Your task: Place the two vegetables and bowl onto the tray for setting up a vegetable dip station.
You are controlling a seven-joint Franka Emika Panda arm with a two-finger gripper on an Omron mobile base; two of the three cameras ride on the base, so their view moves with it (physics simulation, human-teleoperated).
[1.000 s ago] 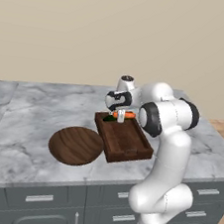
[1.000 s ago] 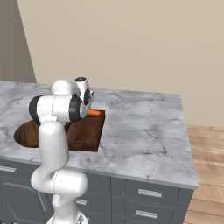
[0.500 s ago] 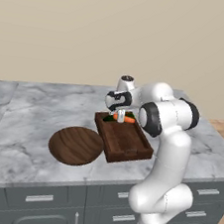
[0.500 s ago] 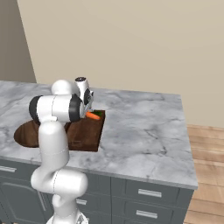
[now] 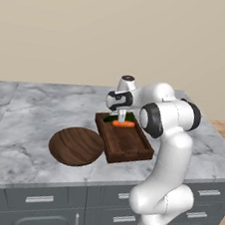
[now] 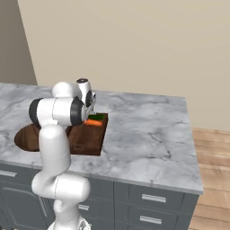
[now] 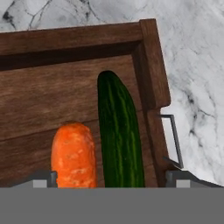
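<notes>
The orange carrot [image 7: 74, 155] and the dark green vegetable [image 7: 120, 131] lie side by side on the floor of the wooden tray [image 7: 151, 65], near one end of it. My gripper [image 7: 111, 177] hangs just above them, open, its fingertips [image 7: 43, 178] wide apart and touching neither. From the left base view the gripper [image 5: 121, 116] is over the tray's [image 5: 130, 148] far end, with the carrot [image 5: 124, 123] beneath it. The round wooden bowl [image 5: 77, 146] sits on the counter, touching the tray's left side. In the right base view the carrot [image 6: 93, 122] and a green sliver [image 6: 96, 117] show at the tray's [image 6: 85, 139] far end.
The grey marble counter [image 5: 29, 108] stretches wide to the left of the bowl, and to the right of the tray [image 6: 148, 134] in the right base view. A plain beige wall runs behind it. Drawers with metal handles [image 5: 40, 199] line the counter's front.
The carrot has dropped from between my fingers onto the tray beside the green vegetable. My fingers have opened. The arm has barely moved.
</notes>
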